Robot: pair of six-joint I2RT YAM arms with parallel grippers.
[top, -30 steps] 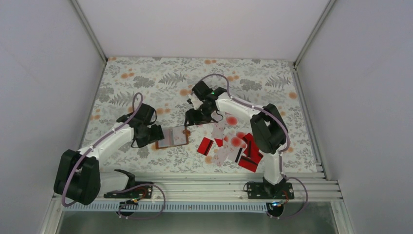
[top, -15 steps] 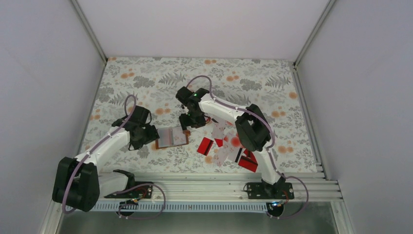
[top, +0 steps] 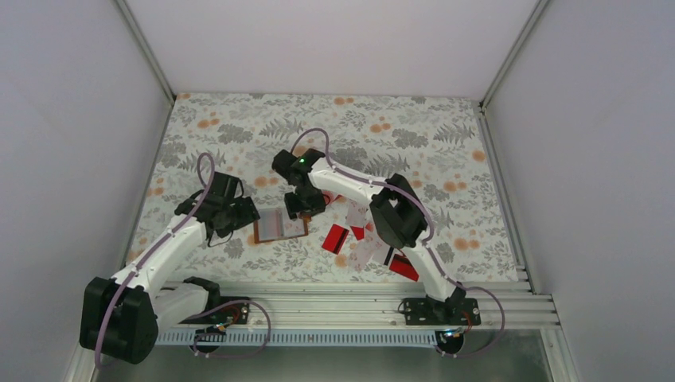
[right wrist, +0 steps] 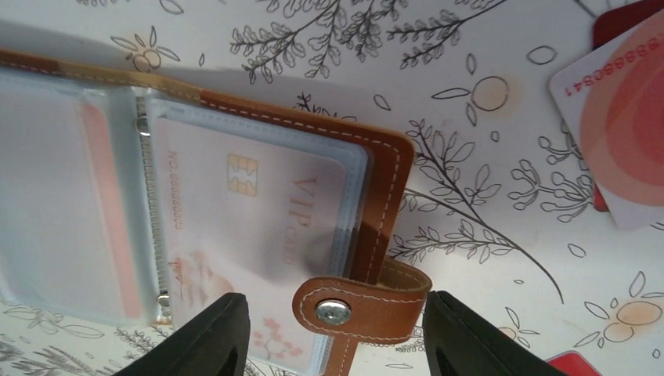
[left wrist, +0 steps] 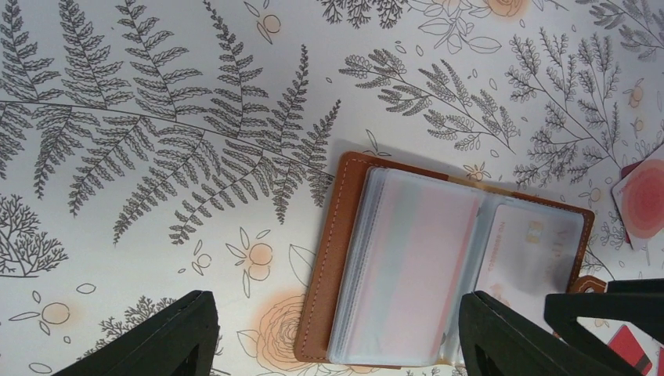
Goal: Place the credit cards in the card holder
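Observation:
The brown card holder (top: pixel 280 225) lies open on the patterned table, its pale pockets up. One pocket holds a white card (right wrist: pixel 258 211). Loose credit cards (top: pixel 350 236), red ones and white ones with red blotches, lie scattered to its right, partly under the right arm. My left gripper (top: pixel 239 213) is open at the holder's left edge (left wrist: pixel 337 258), its fingers (left wrist: pixel 156 337) straddling that half. My right gripper (right wrist: pixel 333 337) is open over the holder's right edge, and the snap strap (right wrist: pixel 360 309) sits between its fingers. A white blotched card (right wrist: pixel 618 133) lies just beyond.
Grey walls enclose the floral table (top: pixel 239 127) on three sides. A metal rail (top: pixel 342 306) with both arm bases runs along the near edge. The right arm's elbow (top: pixel 394 219) hangs over the card pile.
The right arm has swung left and its gripper has come down over the holder's strap edge, its jaws a little narrower. The left arm has shifted slightly; its gripper stays open.

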